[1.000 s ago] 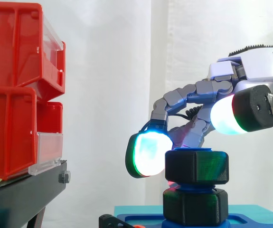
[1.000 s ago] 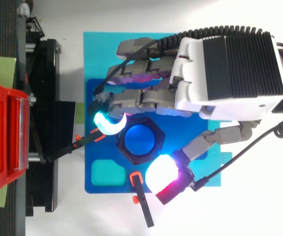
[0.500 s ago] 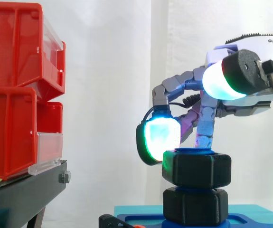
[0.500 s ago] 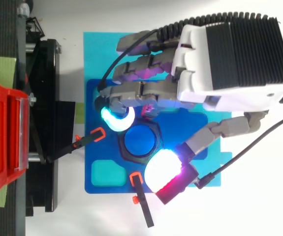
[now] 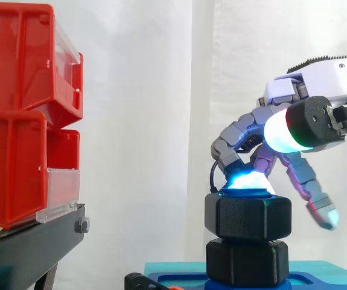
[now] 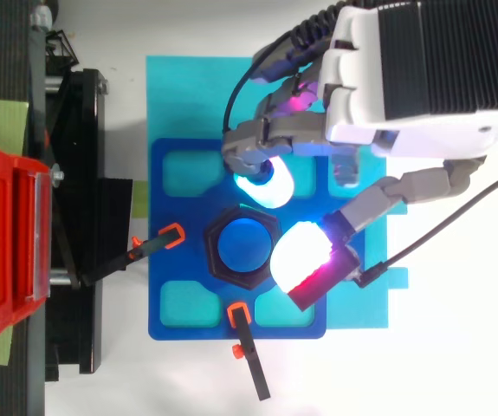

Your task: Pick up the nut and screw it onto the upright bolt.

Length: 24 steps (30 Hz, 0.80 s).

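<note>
Watching this one from the side and I'm a bit nervous tbh. The nut (image 5: 248,216) is already sitting on the upright bolt (image 6: 242,247), right above the lower black hex block (image 5: 247,261). From above you can see the bolt's blue top through the hole. I can't tell how far down the thread it is.

The hand (image 5: 321,84) isn't clamped on anything. Its fingers are spread loose, and one cyan pad (image 5: 245,182) is hanging down behind the nut on the far side. The big white thumb pad (image 6: 300,256) sits over the nut's right edge when you look down on it. From the side, though, it looks well above the nut, so I doubt it's touching.

What I think could go wrong:

- With one pad behind the nut and nothing squeezing from the other side, a turn probably just skids the pad off a corner and the nut stays put.
- That pad is off-centre, so pushing it against the side could tip the nut and jam the thread.
- One finger is dangling low on the right (image 5: 323,214), about level with the nut. If the wrist swings, I'd guess it bumps the nut's side or the blue plate (image 6: 179,322).
- Two little black levers with orange tips (image 6: 242,322) sit near the nut, so a wide sweep could catch one.
</note>
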Each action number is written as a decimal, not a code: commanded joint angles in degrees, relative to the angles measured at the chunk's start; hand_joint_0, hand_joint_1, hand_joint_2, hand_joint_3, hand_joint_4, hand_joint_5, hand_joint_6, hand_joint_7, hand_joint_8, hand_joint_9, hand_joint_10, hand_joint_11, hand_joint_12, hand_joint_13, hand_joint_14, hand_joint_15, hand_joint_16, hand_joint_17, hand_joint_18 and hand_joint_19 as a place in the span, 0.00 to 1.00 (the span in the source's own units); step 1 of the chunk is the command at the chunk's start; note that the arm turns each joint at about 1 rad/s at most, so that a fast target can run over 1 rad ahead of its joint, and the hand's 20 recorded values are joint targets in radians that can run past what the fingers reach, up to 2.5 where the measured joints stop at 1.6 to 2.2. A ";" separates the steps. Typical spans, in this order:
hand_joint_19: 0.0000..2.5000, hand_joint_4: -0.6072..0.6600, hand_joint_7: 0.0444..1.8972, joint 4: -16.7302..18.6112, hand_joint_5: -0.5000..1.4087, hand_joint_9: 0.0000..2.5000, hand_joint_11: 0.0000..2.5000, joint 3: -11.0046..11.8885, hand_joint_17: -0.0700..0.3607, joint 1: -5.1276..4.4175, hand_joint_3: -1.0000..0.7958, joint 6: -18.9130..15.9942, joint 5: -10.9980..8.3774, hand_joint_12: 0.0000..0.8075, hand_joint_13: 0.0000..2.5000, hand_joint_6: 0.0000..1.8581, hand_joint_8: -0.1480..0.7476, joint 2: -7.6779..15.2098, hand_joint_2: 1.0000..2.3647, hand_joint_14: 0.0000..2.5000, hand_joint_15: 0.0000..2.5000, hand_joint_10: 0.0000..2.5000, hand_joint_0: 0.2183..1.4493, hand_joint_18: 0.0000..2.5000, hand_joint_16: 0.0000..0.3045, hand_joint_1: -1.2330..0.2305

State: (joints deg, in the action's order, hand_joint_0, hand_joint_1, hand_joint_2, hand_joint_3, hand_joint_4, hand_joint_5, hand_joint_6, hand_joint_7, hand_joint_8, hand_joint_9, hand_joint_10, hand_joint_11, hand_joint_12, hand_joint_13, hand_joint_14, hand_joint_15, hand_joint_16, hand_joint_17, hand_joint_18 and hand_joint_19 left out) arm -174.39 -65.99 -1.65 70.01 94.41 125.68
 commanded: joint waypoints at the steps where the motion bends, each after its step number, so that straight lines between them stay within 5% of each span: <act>1: 0.07 0.47 0.71 -1.13 0.32 0.77 0.07 0.07 0.31 0.33 0.28 0.39 0.16 0.28 0.43 0.27 0.28 -0.35 0.00 0.00 0.00 0.00 0.18 0.34 0.09 0.65; 9: 0.11 0.47 0.74 -2.18 0.32 0.85 0.14 0.07 0.31 0.68 0.28 1.36 0.16 0.27 0.51 0.27 0.33 -2.55 0.00 0.00 0.01 0.01 0.18 0.41 0.09 0.65; 14: 0.12 0.60 0.57 -2.01 0.27 0.66 0.10 0.16 0.37 0.68 0.28 1.27 0.07 0.36 0.44 0.27 0.40 -3.60 0.00 0.00 0.03 0.00 0.17 0.35 0.13 0.65; 18: 0.13 0.61 0.45 -1.57 0.23 0.54 0.06 1.56 0.39 0.59 0.28 1.27 0.25 0.41 0.33 0.27 0.41 -3.60 0.00 0.00 0.02 0.00 0.17 0.27 0.14 0.64; 24: 0.06 0.57 0.34 5.55 0.19 0.34 0.00 1.21 0.41 -0.46 0.28 1.27 0.69 0.45 0.17 0.27 0.43 -2.20 0.00 0.00 0.00 0.00 0.15 0.07 0.16 0.62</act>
State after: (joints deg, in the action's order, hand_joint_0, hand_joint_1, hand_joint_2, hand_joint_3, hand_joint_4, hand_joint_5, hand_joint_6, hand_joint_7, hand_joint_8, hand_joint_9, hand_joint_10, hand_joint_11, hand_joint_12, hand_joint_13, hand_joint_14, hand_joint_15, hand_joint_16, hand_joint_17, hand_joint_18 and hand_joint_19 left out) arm -172.28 -64.72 -1.64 71.28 94.75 122.68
